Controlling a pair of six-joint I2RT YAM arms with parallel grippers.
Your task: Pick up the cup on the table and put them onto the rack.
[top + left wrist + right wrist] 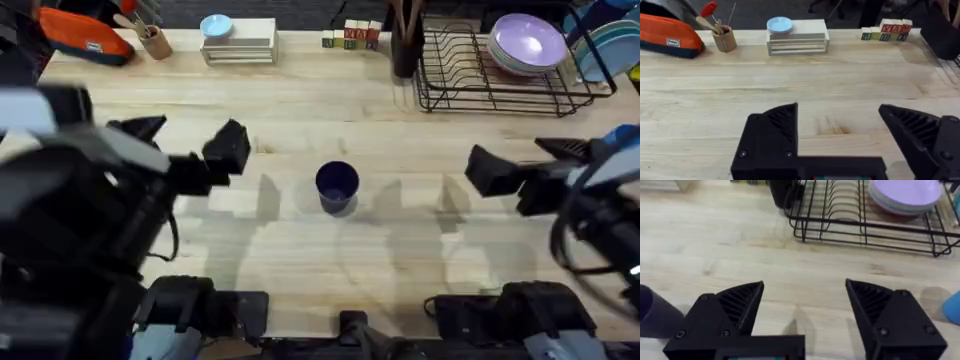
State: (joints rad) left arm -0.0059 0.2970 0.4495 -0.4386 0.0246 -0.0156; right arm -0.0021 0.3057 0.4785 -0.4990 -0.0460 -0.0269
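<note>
Cup: dark blue cup standing upright mid-table, interior indistinct.
Rack: black wire rack holding purple bowls.
Left gripper: hovering, fingers spread.
Right gripper: hovering, fingers spread.

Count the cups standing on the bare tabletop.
1. A dark blue cup stands upright mid-table, between the two open end effectors and well short of the rack. More may be hidden behind the arms.

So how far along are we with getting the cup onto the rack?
Nothing done yet: the cup stands on the table, untouched. Left gripper and right gripper are open and empty, either side of it. Grasping, carrying and placing on the rack remain.
</note>
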